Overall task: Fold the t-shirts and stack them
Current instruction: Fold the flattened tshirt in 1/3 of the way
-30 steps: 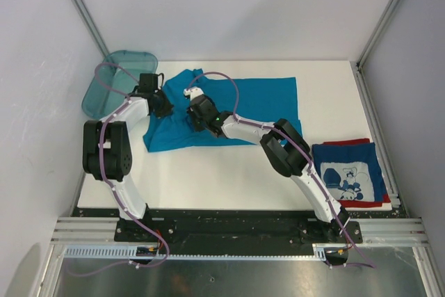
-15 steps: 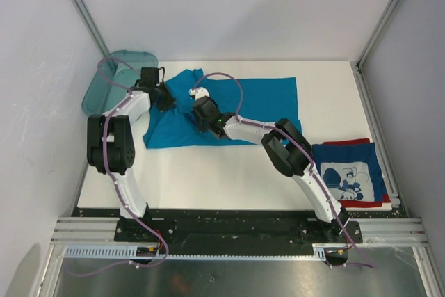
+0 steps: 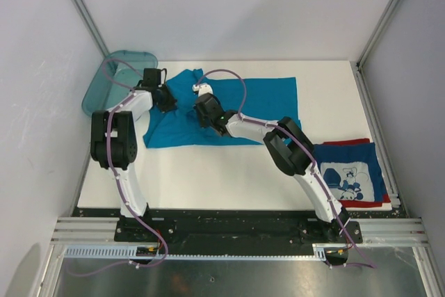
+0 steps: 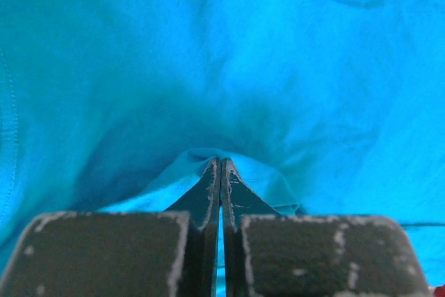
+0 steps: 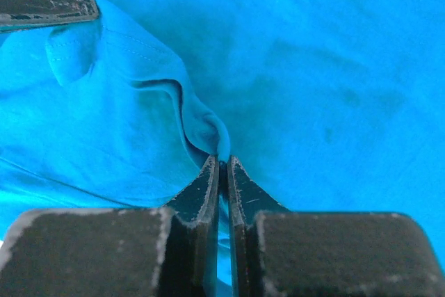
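Note:
A plain teal-blue t-shirt (image 3: 261, 99) lies spread across the back of the white table. My left gripper (image 3: 165, 99) is at its left end, shut on a pinched fold of the teal cloth (image 4: 229, 165). My right gripper (image 3: 204, 113) is close beside it, near the shirt's collar side, shut on a raised ridge of the same cloth (image 5: 208, 133). In both wrist views the teal shirt fills the frame. A folded dark blue t-shirt (image 3: 348, 172) with white cartoon print and red edge lies at the table's right front.
A translucent teal plastic bin (image 3: 115, 81) stands at the back left corner, just behind the left arm. Metal frame posts and white walls close in the table (image 3: 229, 172) on the left, back and right.
The right gripper has closed on the teal cloth and shifted slightly back and right. The left arm has moved a little toward the back with its pinch of cloth.

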Available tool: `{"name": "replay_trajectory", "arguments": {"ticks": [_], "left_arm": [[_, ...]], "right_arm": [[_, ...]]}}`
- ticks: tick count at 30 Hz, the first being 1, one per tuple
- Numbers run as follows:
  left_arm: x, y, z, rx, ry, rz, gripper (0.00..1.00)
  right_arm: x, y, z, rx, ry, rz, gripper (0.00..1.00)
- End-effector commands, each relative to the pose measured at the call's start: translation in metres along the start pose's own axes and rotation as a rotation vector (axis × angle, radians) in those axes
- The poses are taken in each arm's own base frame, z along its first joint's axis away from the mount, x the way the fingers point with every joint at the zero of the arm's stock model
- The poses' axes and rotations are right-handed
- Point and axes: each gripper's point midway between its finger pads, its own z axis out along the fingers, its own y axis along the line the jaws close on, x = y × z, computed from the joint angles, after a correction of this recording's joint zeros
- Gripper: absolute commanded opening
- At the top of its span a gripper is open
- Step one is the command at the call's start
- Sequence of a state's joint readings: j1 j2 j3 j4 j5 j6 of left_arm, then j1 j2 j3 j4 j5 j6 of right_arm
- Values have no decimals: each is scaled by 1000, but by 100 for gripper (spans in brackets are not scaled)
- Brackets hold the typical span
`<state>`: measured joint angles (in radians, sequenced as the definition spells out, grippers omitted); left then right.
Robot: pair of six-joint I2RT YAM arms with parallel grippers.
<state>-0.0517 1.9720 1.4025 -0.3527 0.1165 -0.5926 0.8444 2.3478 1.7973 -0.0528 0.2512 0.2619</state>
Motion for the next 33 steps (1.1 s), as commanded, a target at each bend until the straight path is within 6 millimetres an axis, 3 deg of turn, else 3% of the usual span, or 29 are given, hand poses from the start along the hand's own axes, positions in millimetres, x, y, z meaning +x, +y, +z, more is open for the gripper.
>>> {"name": "replay_trajectory", "arguments": {"ticks": [1, 6, 10, 11, 13, 17, 20, 25, 30, 33], "left_arm": [[-30, -15, -7, 38, -76, 36, 0], [-29, -16, 0, 45, -62, 42, 0], [-27, -12, 6, 34, -53, 46, 1], [-27, -11, 6, 31, -55, 47, 5], [-31, -9, 6, 27, -62, 51, 25], [-42, -10, -3, 36, -91, 65, 58], [-50, -13, -17, 40, -124, 81, 65], [-43, -7, -37, 24, -141, 76, 55], [-23, 5, -48, 4, -122, 63, 22], [-10, 13, -50, -15, -104, 49, 9]], "right_arm": [[-60, 1, -19, -5, -132, 52, 6], [-59, -2, -17, 3, -128, 56, 7], [-58, -7, -15, 9, -123, 60, 29], [-60, -8, -15, 10, -123, 61, 36], [-63, -12, -17, 17, -120, 64, 46], [-75, -18, -27, 22, -127, 69, 52], [-78, -17, -33, 17, -124, 66, 52], [-78, -7, -44, -7, -136, 59, 43], [-68, 10, -46, -72, -109, 61, 29], [-55, 21, -41, -111, -80, 59, 24]]}}
